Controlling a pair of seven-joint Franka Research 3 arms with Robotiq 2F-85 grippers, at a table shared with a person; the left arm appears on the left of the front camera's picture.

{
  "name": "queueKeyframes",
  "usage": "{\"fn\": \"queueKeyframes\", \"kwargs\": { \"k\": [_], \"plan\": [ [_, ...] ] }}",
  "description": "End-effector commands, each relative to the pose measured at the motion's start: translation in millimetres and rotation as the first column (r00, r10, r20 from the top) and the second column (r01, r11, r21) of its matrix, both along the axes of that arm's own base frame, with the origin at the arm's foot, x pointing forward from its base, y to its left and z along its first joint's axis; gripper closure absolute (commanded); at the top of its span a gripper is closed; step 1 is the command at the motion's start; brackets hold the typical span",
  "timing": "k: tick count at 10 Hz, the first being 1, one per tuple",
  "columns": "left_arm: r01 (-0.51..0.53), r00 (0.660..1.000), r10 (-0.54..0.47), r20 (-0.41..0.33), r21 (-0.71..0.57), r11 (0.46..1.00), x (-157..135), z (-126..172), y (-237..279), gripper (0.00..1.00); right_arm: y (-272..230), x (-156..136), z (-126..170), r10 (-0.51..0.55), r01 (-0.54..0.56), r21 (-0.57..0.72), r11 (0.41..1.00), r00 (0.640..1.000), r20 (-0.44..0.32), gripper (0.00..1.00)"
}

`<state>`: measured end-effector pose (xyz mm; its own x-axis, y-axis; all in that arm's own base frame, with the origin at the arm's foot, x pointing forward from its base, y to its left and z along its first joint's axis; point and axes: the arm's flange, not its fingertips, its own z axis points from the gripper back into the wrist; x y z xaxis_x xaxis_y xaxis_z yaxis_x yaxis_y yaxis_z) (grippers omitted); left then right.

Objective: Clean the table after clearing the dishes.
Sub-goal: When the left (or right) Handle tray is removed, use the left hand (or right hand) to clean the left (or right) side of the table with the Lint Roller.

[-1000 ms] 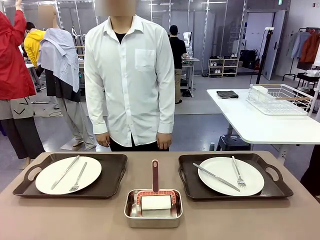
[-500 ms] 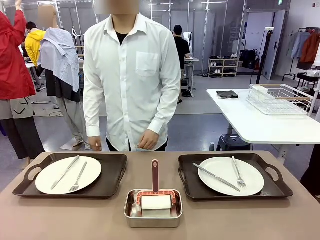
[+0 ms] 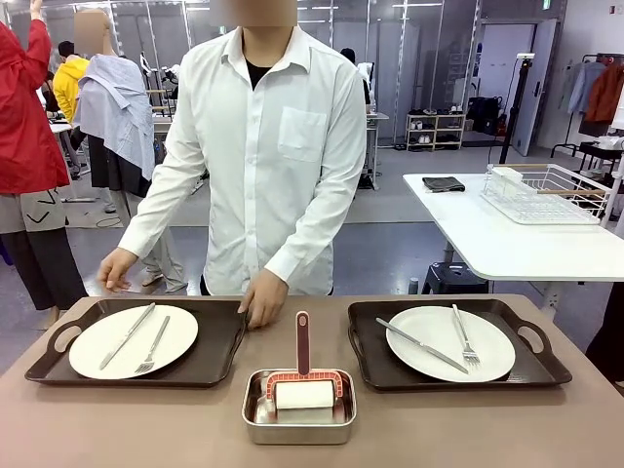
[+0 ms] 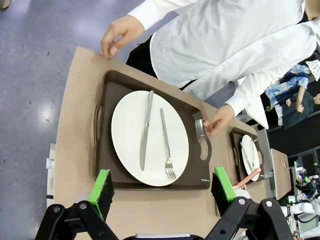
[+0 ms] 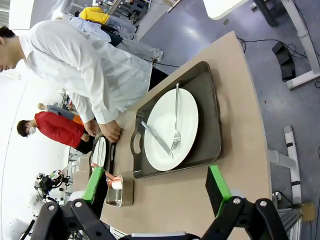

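The left gripper (image 4: 162, 192) hangs high, aimed mostly forward, its two green-padded fingers (image 4: 102, 186) spread wide with nothing between them. The right gripper (image 5: 156, 187) is posed the same way, fingers (image 5: 217, 184) wide apart and empty. In the front view the person leans forward, both arms reaching down: one hand (image 3: 117, 268) at 9 o'clock, the other hand (image 3: 261, 298) at 7 o'clock, loosely curled.

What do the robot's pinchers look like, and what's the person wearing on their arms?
The left gripper and right gripper each have two black fingers tipped with bright green pads. The person wears a white button-up shirt with long cuffed sleeves.
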<state>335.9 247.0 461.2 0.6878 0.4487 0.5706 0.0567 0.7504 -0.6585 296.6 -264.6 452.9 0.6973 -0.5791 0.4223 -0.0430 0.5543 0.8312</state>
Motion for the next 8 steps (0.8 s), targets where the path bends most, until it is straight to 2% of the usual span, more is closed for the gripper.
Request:
{"fn": "queueKeyframes", "kwargs": {
  "k": [1, 8],
  "plan": [
    [0.001, 1.000, -0.001, 0.009, -0.011, 1.000, -0.3, -0.1, 2.3, 0.00, -0.6, 0.5, -0.2, 0.001, -0.001, 0.004, 1.000, 1.000, 0.024, 0.00],
    [0.001, 1.000, -0.001, 0.009, -0.011, 1.000, -0.3, -0.1, 2.3, 0.00, -0.6, 0.5, -0.2, 0.001, -0.001, 0.004, 1.000, 1.000, 0.024, 0.00]
  ]
}}
